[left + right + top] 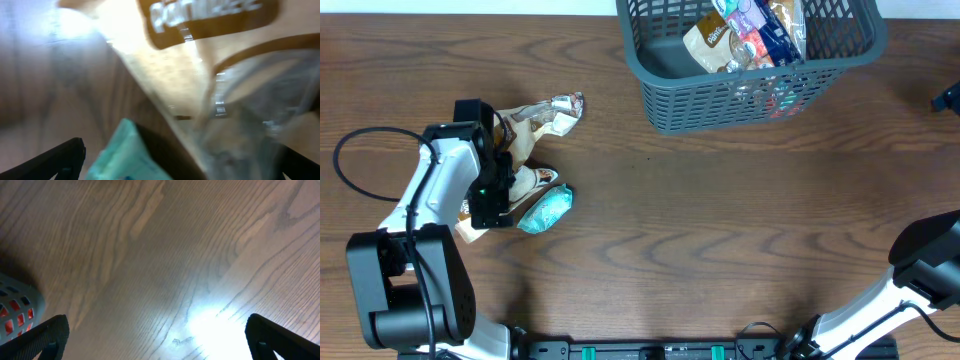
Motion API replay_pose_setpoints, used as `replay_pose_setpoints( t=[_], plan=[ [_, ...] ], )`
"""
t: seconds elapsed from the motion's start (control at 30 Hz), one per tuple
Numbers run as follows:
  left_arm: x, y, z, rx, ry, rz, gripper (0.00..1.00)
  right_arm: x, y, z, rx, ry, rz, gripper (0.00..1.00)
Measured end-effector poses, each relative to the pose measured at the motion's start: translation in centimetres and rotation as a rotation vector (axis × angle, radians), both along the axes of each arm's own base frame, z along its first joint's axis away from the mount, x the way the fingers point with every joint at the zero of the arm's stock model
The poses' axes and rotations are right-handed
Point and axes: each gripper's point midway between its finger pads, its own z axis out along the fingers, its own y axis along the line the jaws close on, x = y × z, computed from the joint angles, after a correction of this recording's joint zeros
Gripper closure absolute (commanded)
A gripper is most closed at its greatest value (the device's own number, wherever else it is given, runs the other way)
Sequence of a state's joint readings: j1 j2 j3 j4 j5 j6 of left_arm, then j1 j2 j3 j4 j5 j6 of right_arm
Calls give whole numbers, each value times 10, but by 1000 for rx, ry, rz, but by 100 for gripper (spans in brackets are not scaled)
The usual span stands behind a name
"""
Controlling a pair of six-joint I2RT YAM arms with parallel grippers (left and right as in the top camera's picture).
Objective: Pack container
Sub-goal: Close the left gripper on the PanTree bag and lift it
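One wood-grain tabletop (720,230) carries everything here. The container (760,95), a dark grey-blue slotted basket, sits at the far edge, right of the middle, its far rim cut off by the picture. Several snack packets lie in it, a tan one (708,45) towards its left and a red, white and blue bunch (765,35) beside that.

The left arm (430,195) reaches in from the near left corner. The right arm (925,265) rises at the near right corner and leaves the overhead view.

The left tool (185,162) hangs close over a small heap of loose packets near the left edge. Its fingers (67,155) are spread wide, clamping nothing, though the wrist view is badly blurred. The right tool (165,340) is likewise released, its fingers (50,335) far apart over bare wood, with a corner of the container at the left of that view (red wrapping shows through the slots).

In the heap, a tan-and-clear packet (540,118) lies farthest from the near edge. A teal packet (548,208) lies nearest it, just beside the left tool.
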State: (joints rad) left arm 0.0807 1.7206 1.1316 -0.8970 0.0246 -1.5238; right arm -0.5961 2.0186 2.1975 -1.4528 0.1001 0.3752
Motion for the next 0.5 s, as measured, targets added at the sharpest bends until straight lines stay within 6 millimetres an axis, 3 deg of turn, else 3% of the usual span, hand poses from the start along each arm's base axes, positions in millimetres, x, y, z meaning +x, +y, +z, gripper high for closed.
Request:
replay_pose_setpoints(
  t=[0.33, 0.5],
  plan=[
    [16, 12, 1, 64, -64, 38, 1, 0, 0, 0, 0, 0, 0, 1],
    [16, 12, -11, 64, -38, 48, 1, 0, 0, 0, 0, 0, 0, 1]
  ],
)
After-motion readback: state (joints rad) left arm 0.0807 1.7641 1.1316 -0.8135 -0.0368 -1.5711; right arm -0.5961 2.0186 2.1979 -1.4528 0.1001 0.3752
